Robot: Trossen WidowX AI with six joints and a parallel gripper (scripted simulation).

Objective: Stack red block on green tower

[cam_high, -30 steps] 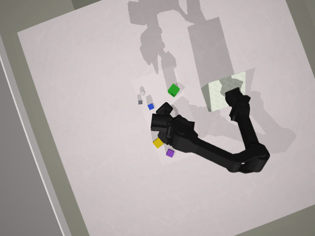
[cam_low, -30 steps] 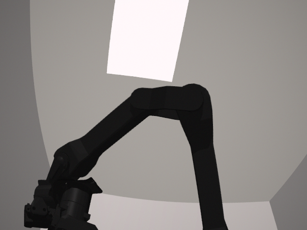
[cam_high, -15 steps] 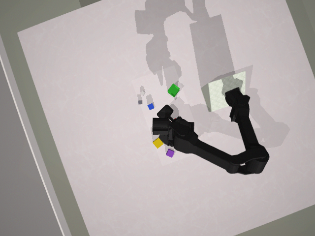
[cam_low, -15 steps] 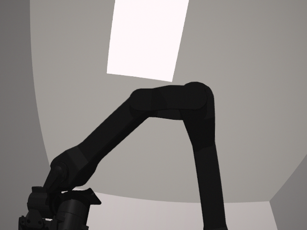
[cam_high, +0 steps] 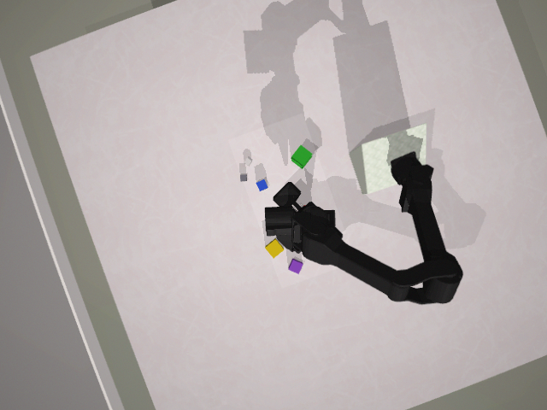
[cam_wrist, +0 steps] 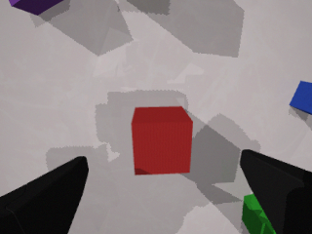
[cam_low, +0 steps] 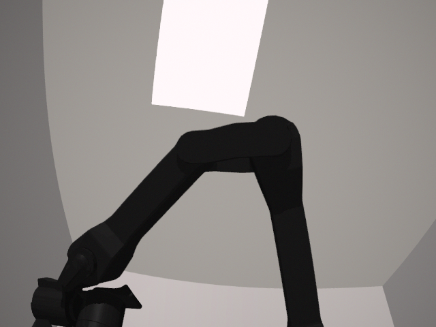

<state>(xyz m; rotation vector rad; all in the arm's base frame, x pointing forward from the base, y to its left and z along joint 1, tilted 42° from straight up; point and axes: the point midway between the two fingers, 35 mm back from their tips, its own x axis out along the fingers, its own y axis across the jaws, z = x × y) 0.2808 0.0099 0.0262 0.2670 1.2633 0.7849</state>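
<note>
The red block [cam_wrist: 162,147] sits on the table, seen in the wrist view between and a little beyond my fingertips. In the top view it is almost wholly hidden under the arm. My gripper [cam_wrist: 166,160] is open and empty, above the red block, with one finger on each side of it in the wrist view. The green tower [cam_high: 302,155] [cam_wrist: 254,213] stands near the right finger, which partly covers it in the wrist view; it looks like green blocks one on another, slightly out of line. In the exterior view the fingers are out of frame.
A blue block [cam_high: 261,184] [cam_wrist: 303,97] and two small grey blocks [cam_high: 243,177] [cam_high: 249,161] stand left of the tower in the top view. A yellow block [cam_high: 274,248] and a purple block [cam_high: 295,266] [cam_wrist: 36,5] lie below the gripper there. A pale box-like base [cam_high: 375,169] is under the arm's mount.
</note>
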